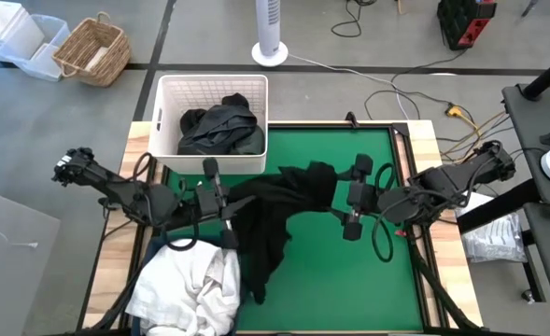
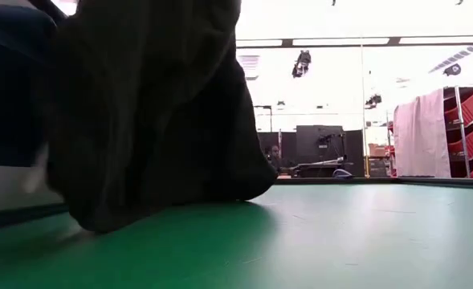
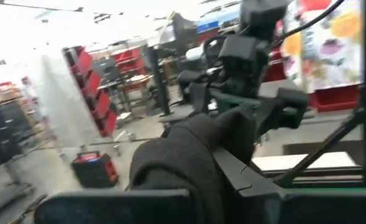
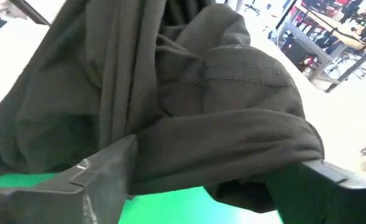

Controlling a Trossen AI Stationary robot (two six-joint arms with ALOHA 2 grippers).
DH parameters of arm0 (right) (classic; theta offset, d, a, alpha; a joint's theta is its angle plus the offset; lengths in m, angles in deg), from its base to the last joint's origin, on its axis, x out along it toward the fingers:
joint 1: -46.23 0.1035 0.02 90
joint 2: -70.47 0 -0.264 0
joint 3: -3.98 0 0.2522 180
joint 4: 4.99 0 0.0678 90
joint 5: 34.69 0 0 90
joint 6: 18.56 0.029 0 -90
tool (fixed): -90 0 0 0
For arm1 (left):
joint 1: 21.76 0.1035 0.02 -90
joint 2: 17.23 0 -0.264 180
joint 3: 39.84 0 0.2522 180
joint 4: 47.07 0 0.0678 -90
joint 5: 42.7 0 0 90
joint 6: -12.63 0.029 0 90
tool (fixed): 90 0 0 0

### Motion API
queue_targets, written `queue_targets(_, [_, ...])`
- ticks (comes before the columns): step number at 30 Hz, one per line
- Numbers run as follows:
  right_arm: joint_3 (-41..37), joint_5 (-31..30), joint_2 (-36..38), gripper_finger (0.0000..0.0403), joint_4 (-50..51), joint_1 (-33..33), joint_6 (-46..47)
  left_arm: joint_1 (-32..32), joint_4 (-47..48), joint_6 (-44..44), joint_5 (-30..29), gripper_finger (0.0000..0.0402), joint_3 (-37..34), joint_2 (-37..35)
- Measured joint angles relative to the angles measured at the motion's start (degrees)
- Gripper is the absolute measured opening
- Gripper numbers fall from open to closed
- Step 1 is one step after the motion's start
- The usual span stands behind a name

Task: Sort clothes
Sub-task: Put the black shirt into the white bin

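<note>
A black garment [image 1: 275, 210] is stretched above the green mat [image 1: 349, 280] between my two grippers. My left gripper [image 1: 226, 205] is shut on its left end and my right gripper [image 1: 342, 201] is open around its right end. The black garment's [image 2: 148, 120] lower part hangs down and touches the mat. More black clothes [image 1: 220, 129] lie in the white lattice basket [image 1: 167, 93] at the far left. White clothes [image 1: 189, 287] are heaped in the navy bin [image 1: 153, 250] at the near left. My left gripper holds a bunched fold [image 3: 192, 155] of the black garment between its two fingers, coming level from the table's left. The cloth runs on toward the right arm. My right gripper is open around a thick bunched fold [image 4: 220, 155] of several layers between its fingers [image 4: 89, 177], level from the table's right. The rest of the cloth sags away beyond the fingers, and its lower end [image 2: 140, 213] rests on the mat.
The mat's right half and near middle [image 1: 349, 280] lie bare. Off the table stand a wicker basket [image 1: 93, 51], white plastic boxes [image 1: 18, 42] and a white fan [image 1: 269, 37] on the floor; cables run at the far right.
</note>
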Motion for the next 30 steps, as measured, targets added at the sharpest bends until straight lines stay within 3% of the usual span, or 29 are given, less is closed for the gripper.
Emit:
queue_targets(7, [2.1, 2.7, 0.1, 0.0337, 6.6, 0.0, 5.2, -0.2, 0.4, 2.6, -13.8, 0.0, 0.0, 0.0])
queue_targets(11, [1.9, 9.6, -0.2, 0.0333, 13.5, -0.1, 12.4, -0.2, -0.5, 3.3, -13.9, 0.0, 0.0, -0.4])
queue_targets(16, [1.5, 9.1, -0.7, 0.0332, 14.5, -0.1, 15.6, -0.2, -1.6, 3.8, -11.7, 0.0, 0.0, -0.6])
queue_targets(20, [1.4, 0.5, -0.7, 0.0337, 7.6, 0.0, 8.7, -0.2, -1.5, 2.5, -7.0, 0.0, 0.0, 0.5])
queue_targets(22, [1.2, -1.1, -1.0, 0.0339, 2.7, 0.0, 2.9, -0.2, -1.5, 1.7, -5.6, 0.0, 0.0, 1.2])
queue_targets(30, [0.6, 6.7, -6.3, 0.0332, -14.5, -0.1, -13.4, -0.2, -2.6, -0.1, -1.1, 0.0, 0.0, 4.0])
